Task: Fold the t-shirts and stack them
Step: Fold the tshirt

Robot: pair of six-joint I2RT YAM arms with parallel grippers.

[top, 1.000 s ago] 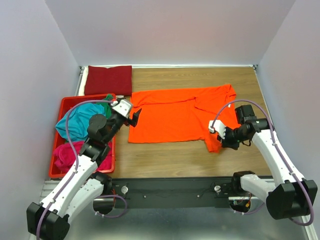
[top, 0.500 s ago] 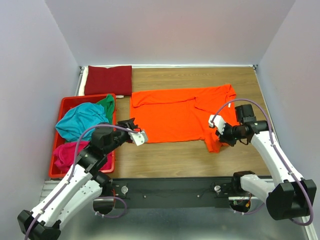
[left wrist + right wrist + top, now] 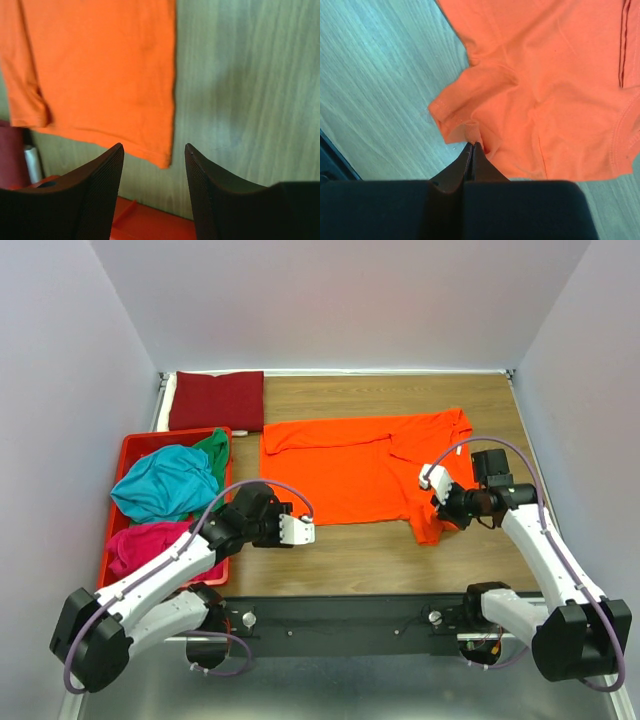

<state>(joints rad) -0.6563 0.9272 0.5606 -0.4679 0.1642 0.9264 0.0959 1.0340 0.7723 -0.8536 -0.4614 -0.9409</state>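
1. The orange t-shirt (image 3: 350, 470) lies spread on the table (image 3: 400, 565). Its long axis runs from 9 to 3 o'clock, with the collar end toward 3 and the bottom hem toward 9.
2. The near sleeve (image 3: 425, 525) sticks out toward 6 o'clock at the collar end. The right gripper (image 3: 440, 512) is on it, and in the wrist view its fingers (image 3: 469, 160) are closed together with a small fold of the sleeve's hem pinched between them.
3. The left gripper (image 3: 302, 530) sits just off the shirt's near edge, close to the 7 o'clock hem corner (image 3: 162, 161), so it is the nearer arm to that end. Its fingers (image 3: 100, 175) stand well apart and hold nothing. In its wrist view the corner shows in the gap between them, with bare wood at 3 o'clock. How high the tips hang above the cloth cannot be told.
4. As a judgement, the coming move depends on that corner. Once the left gripper closes on it, both arms would hold the near edge and could carry it toward 12 o'clock for a lengthwise fold.
5. The dark red t-shirt (image 3: 217, 400) lies folded at 11 o'clock. The teal t-shirt (image 3: 165, 485), magenta t-shirt (image 3: 145, 545) and green t-shirt (image 3: 213, 450) are heaped in the red crate (image 3: 140, 443) at 9 o'clock — not yet folded.
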